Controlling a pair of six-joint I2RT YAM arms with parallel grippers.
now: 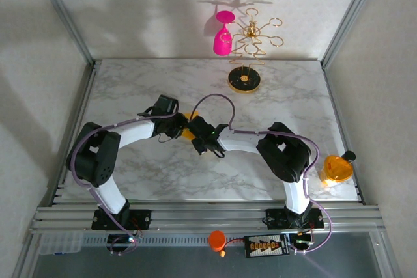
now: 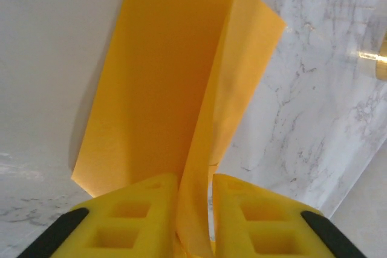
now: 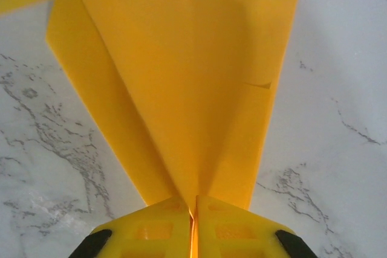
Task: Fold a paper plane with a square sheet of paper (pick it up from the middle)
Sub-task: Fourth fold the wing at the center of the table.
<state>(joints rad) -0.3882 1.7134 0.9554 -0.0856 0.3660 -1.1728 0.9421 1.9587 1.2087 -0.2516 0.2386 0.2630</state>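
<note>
The paper (image 3: 199,58) lies between both arms: the right pincer (image 3: 193,205) pinches its narrow end, the left pincer (image 2: 195,184) stands a little apart around it.

Ahead of the left pincer (image 2: 195,209) the paper (image 2: 163,89) runs off the top edge, its near end lost inside the jaws. Ahead of the right pincer (image 3: 194,222) it is cut off too, far-left corner blurred. From above, both pincers cover most of it.
</note>
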